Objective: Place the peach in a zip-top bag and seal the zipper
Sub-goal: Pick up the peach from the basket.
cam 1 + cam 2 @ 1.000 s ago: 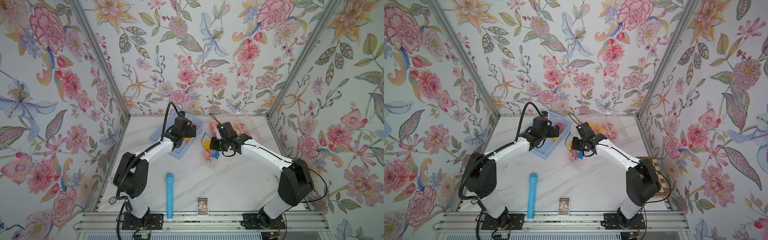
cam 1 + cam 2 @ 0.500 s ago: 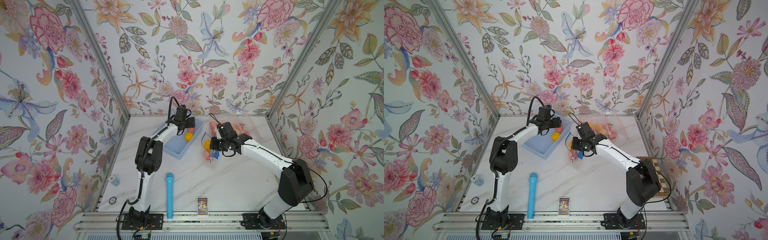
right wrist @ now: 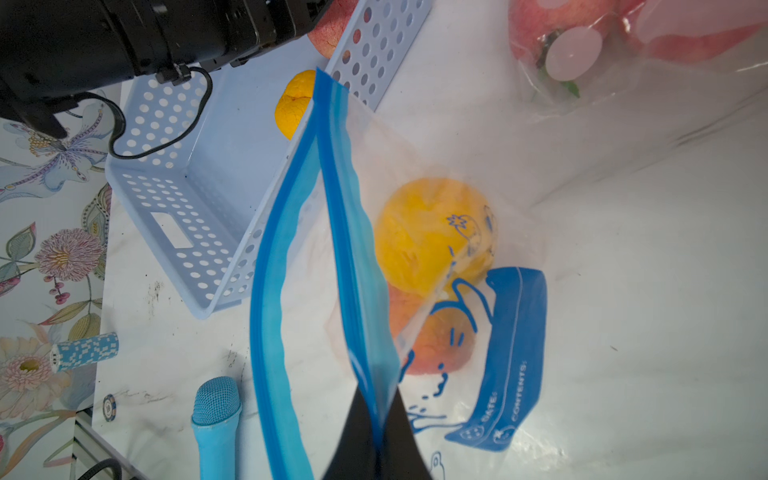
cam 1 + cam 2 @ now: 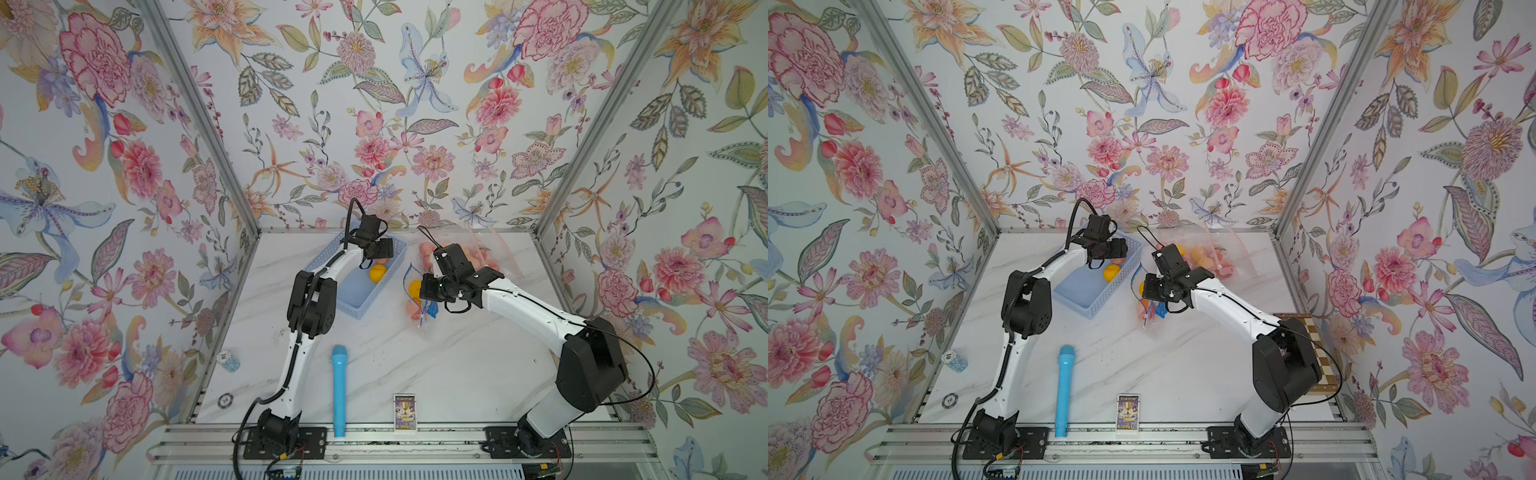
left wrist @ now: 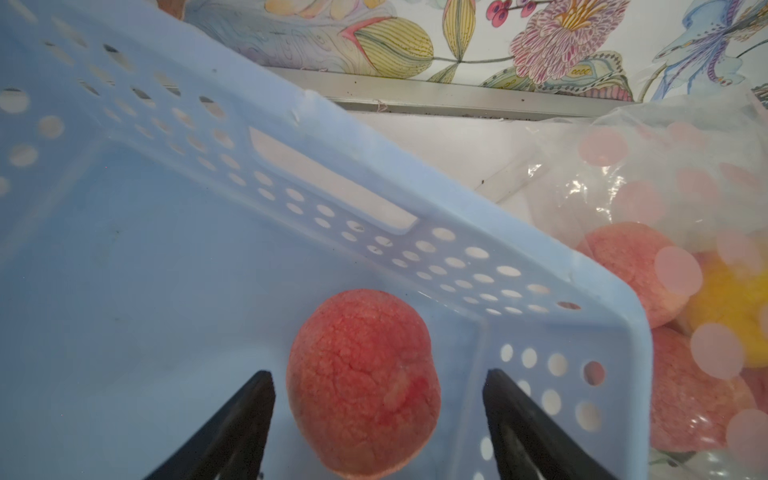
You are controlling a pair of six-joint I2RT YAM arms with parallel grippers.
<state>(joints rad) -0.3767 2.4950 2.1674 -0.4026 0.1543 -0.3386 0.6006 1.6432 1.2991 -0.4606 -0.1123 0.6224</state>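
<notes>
A pink-red peach (image 5: 361, 382) lies in the far corner of the blue perforated basket (image 5: 166, 166). My left gripper (image 5: 378, 374) is open and straddles it, with a gap on each side between fruit and fingers. In both top views the left gripper (image 4: 379, 252) (image 4: 1113, 251) hangs over that corner. My right gripper (image 3: 376, 397) is shut on the blue zipper band of the zip-top bag (image 3: 457, 166), holding its mouth open beside the basket. The bag holds a yellow-orange fruit (image 3: 432, 232) and a peach-coloured one (image 3: 432, 336).
An orange fruit (image 4: 377, 273) lies in the basket (image 4: 361, 299). A second clear bag (image 4: 478, 253) of fruit sits at the back right. Near the front lie a blue microphone (image 4: 338, 390), a card box (image 4: 404, 412), a chip stack (image 4: 229, 360) and a checkerboard (image 4: 1320, 353).
My left arm has swung its elbow in and brought the gripper down over the basket's far corner, its jaws narrowing a little around the peach. The right arm still holds the bag in place.
</notes>
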